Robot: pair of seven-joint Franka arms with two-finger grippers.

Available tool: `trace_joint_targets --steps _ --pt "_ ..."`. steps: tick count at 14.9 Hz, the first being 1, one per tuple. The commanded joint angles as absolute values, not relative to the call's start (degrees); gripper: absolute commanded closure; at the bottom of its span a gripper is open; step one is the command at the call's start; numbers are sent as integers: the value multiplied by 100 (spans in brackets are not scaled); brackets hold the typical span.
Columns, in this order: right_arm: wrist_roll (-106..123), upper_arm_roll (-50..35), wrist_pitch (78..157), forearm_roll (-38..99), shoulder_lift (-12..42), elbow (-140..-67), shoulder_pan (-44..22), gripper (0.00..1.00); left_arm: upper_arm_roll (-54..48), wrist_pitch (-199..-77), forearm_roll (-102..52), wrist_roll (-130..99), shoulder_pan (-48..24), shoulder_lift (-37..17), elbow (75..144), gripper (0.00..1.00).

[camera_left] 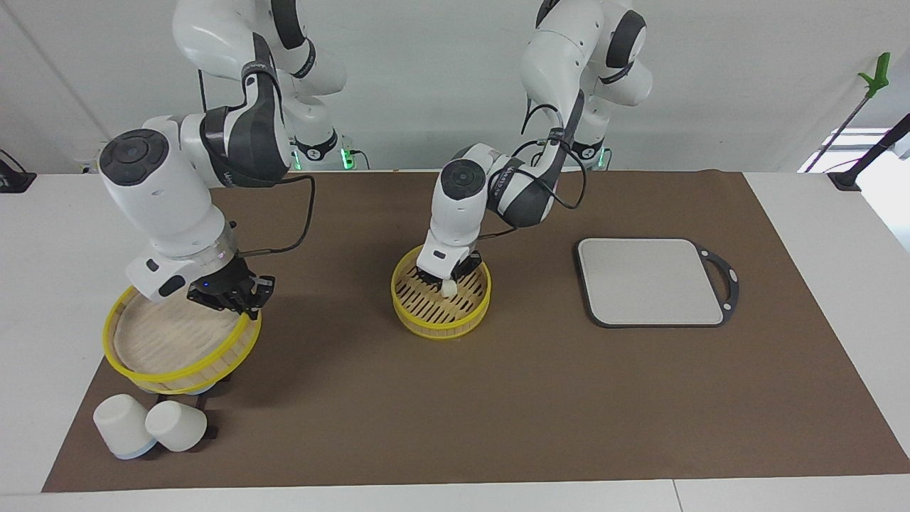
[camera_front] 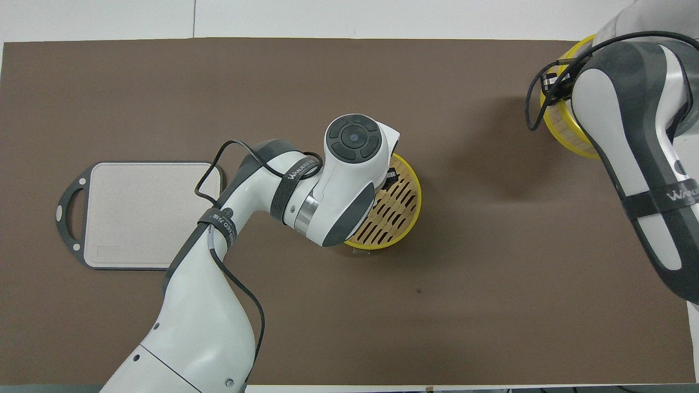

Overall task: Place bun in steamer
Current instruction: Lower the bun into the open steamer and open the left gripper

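Observation:
The steamer (camera_left: 434, 328) stands in the middle of the brown mat, its slatted floor showing. My left gripper (camera_left: 446, 281) reaches down into it and is part open at the small cream-white bun (camera_left: 449, 288), which is just above or on the slats. In the overhead view the left hand covers the bun and part of the steamer (camera_front: 418, 201). My right gripper (camera_left: 231, 299) is shut on the rim of the steamer's lid (camera_left: 178, 341) and holds it tilted above the table at the right arm's end. The lid also shows in the overhead view (camera_front: 562, 134).
Two white upturned cups (camera_left: 121, 425) (camera_left: 176, 425) sit under and just farther from the robots than the held lid. A grey rectangular board (camera_left: 650, 281) with a dark handle lies toward the left arm's end, also in the overhead view (camera_front: 147, 213).

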State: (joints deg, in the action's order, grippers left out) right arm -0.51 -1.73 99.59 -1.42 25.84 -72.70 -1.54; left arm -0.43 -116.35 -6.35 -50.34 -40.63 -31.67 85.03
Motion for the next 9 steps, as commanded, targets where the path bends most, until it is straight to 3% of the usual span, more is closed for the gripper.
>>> trace_joint_targets --steps 1,3,4,6,9 --pt "26 -229 9984 -79 2355 -7550 -97 100 35 -11908 -536 -5098 -4157 -3147 8735 65" --pt "26 -229 10011 -79 2355 -7550 -105 100 35 -12093 -536 -5098 -4157 -3120 8859 64" --pt "26 -229 10019 -79 2355 -7550 -105 100 35 -12146 -545 -5106 -4175 -3111 8929 53" --pt "35 -229 10133 -70 2355 -7593 -88 100 44 -12138 -545 -5106 -4184 -3111 8912 0" --pt "-35 -229 10292 -35 2277 -7813 -140 100 62 -11858 -545 -5202 -4210 -3094 8711 0"
